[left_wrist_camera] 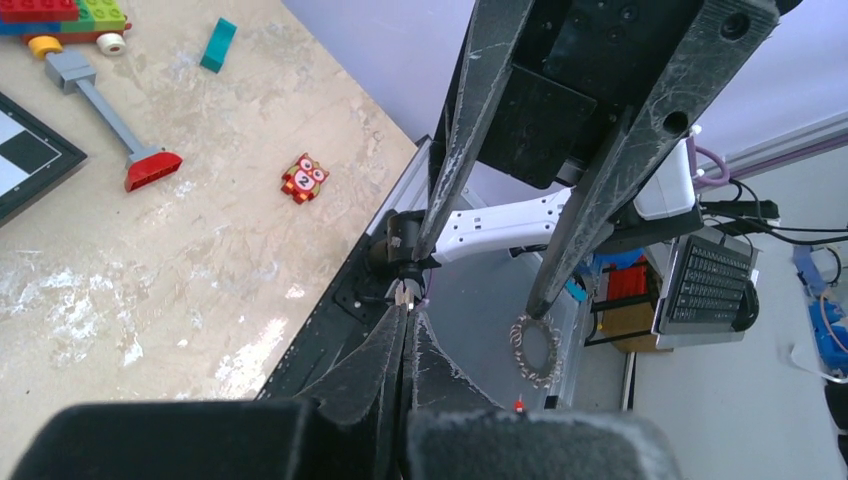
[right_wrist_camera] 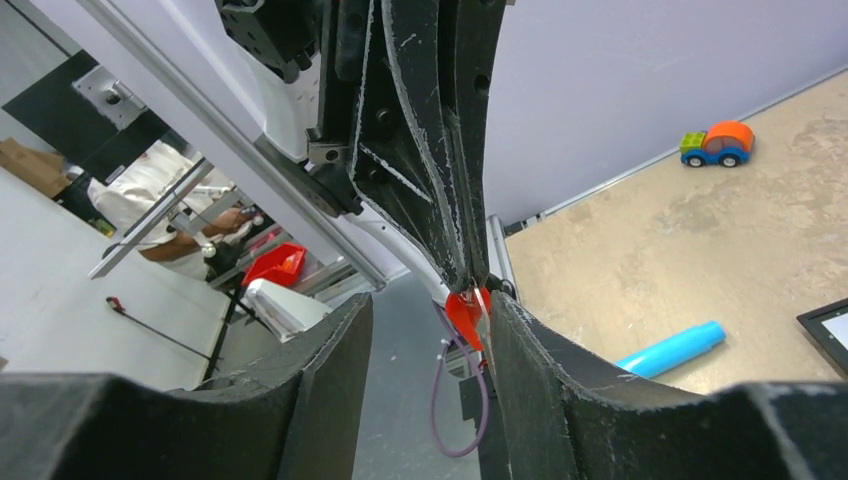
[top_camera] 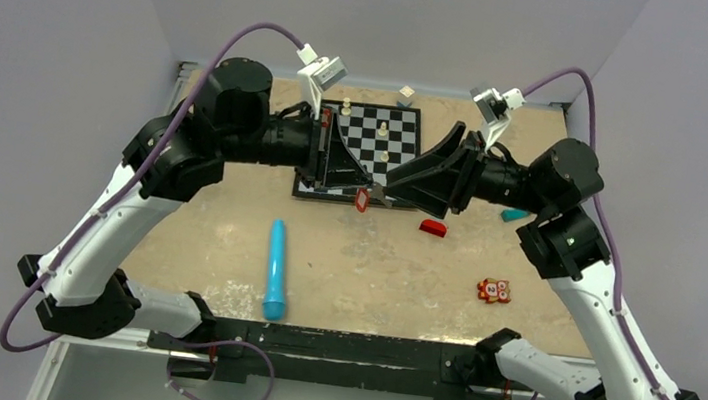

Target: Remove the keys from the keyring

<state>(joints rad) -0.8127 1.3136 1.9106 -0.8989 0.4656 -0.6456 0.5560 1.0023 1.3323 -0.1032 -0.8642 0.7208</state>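
Keyring first, from the top external view: its red tag hangs in the middle of the frame, just past the near edge of the chessboard, where both arms meet above the worktop. The left hand reaches in from the left and the right hand from the right, their tips close on either side of the tag. A key is too small to tell here. A blue cylinder lies lower left of centre, a red block-headed toy just right of the tag, and an orange owl toy lower right.

From the left wrist view, the left hand rises from the bottom edge with its fingers pressed tight together. What sits at their tip is too small to name. The right hand comes down from the top with its fingers spread wide, one tip just beside the left hand's tip. The red block-headed toy and owl toy lie in the upper left.

From the right wrist view, the left hand comes down from the top, clenched on the red tag, which pokes out below its tips. The right hand is released, with its fingers standing apart on either side of the tag. I cannot tell whether either touches it. The blue cylinder lies at lower right.
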